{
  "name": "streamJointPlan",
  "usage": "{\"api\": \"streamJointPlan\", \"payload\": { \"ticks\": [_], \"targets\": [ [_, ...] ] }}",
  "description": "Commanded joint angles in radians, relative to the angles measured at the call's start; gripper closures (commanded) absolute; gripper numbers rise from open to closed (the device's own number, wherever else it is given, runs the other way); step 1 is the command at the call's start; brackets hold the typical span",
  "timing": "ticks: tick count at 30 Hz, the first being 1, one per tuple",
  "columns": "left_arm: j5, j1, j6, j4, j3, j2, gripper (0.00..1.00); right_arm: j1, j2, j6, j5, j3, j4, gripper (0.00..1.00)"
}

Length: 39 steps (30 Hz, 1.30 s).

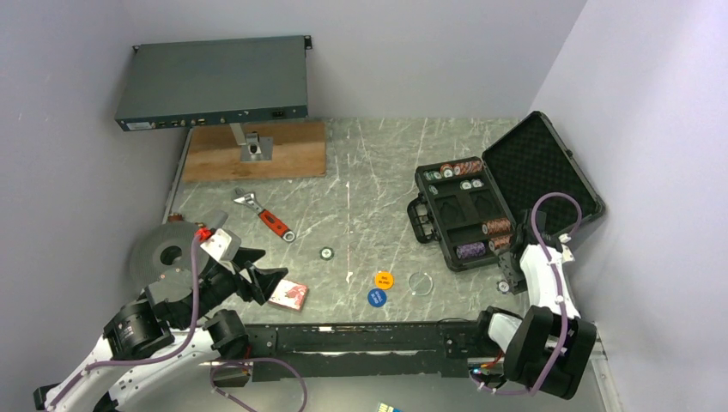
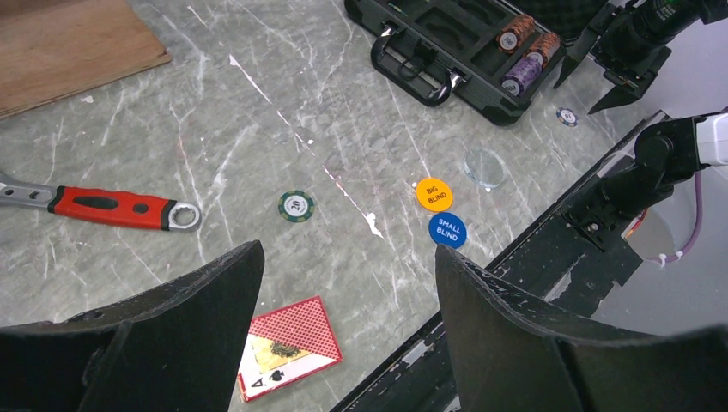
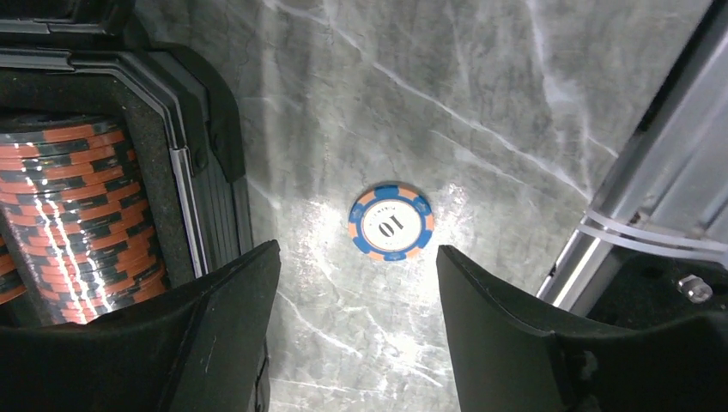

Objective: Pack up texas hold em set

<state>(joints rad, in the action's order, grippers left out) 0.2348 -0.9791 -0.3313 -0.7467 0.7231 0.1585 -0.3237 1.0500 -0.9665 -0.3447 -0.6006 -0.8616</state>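
The black case [image 1: 468,225] lies open at the right, lid [image 1: 541,167] up, chip stacks in its slots. A red card deck [image 1: 289,295] lies near the front left, also in the left wrist view [image 2: 288,348]. My left gripper [image 1: 273,268] is open and empty, high above the table. The orange disc [image 2: 433,194], blue disc [image 2: 447,230] and a green chip [image 2: 296,206] lie mid-table. My right gripper [image 3: 358,253] is open and empty over a blue-and-orange "10" chip [image 3: 391,223], which lies on the table beside the case wall [image 3: 206,129].
A red-handled wrench [image 1: 273,221] lies at left centre. A clear round disc [image 1: 420,282] lies near the case. A wooden board [image 1: 256,151] and a grey rack-mount box [image 1: 215,83] are at the back. A grey round disc [image 1: 163,251] sits at far left. A black rail [image 1: 360,337] runs along the front edge.
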Motion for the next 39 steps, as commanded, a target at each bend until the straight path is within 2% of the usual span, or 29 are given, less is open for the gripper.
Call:
{"api": "streamJointPlan", "payload": {
  "ticks": [1,8,13,17,31,34,36,39],
  "targets": [
    [0.013,-0.006,-0.003,0.005,0.001,-0.010,0.21,-0.033,0.003,0.073,0.091,0.039,0.112,0.31],
    [0.009,-0.006,-0.002,0.007,0.000,-0.016,0.21,-0.056,0.068,0.055,0.130,0.085,0.139,0.38],
    [0.008,-0.006,0.000,0.007,-0.001,-0.018,0.21,-0.060,0.070,0.025,0.096,0.084,0.119,0.45],
    [0.008,-0.007,0.000,0.007,-0.001,-0.016,0.21,-0.082,0.095,0.028,0.093,0.087,0.127,0.45],
    [0.032,-0.013,-0.003,0.004,-0.002,-0.009,0.20,-0.084,0.111,0.017,0.132,0.055,0.059,0.29],
    [0.025,-0.013,0.004,0.007,-0.002,0.004,0.20,-0.084,0.128,0.014,0.129,0.074,0.092,0.38],
    [0.016,-0.013,0.007,0.009,-0.001,0.017,0.20,-0.084,0.153,0.009,0.154,0.096,0.124,0.41],
    [0.020,-0.014,0.005,0.006,-0.001,0.018,0.20,-0.084,0.171,0.017,0.176,0.121,0.170,0.54]
  ]
}}
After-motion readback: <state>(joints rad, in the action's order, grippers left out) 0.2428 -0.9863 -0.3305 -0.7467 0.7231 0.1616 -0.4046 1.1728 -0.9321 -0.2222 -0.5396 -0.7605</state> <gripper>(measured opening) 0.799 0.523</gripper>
